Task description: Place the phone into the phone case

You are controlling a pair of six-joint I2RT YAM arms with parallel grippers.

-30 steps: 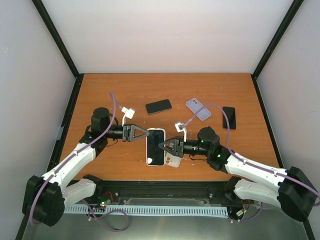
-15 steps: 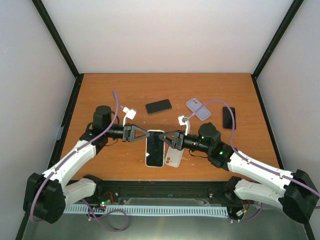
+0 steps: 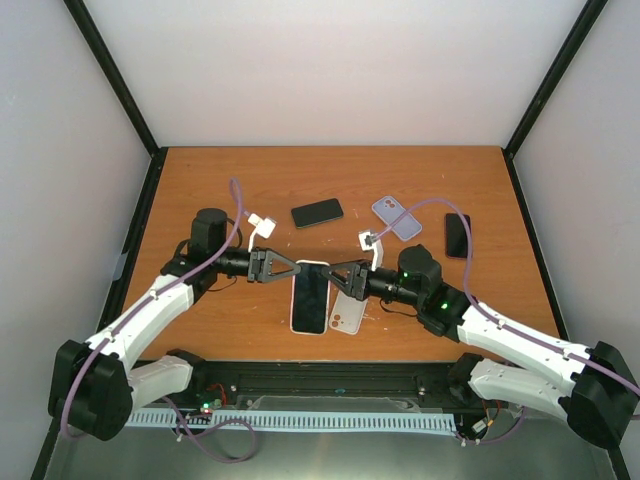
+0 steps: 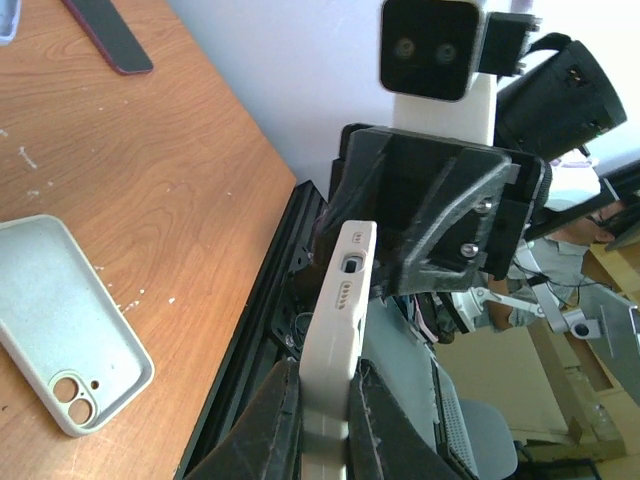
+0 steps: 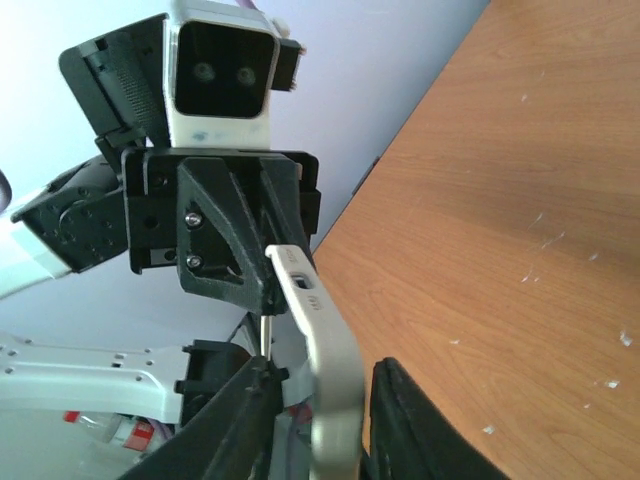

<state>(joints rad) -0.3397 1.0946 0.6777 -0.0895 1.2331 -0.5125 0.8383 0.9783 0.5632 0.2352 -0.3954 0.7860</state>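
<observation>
Phone (image 3: 310, 297) pinched by left claw (image 3: 291, 269) only — right claw (image 3: 330, 276) open around it; case (image 3: 346, 313) flat, just right, parallel.

Orange wooden table (image 3: 200, 180) carrying a pale green phone case (image 3: 346, 312), a lilac case (image 3: 396, 217), and two dark phones (image 3: 317, 212) (image 3: 457, 235) lying flat.

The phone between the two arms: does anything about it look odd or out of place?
Yes. The white phone is off the table, held by the left gripper alone with the right gripper open around its other edge, while the pale green case lies empty beside it.
</observation>
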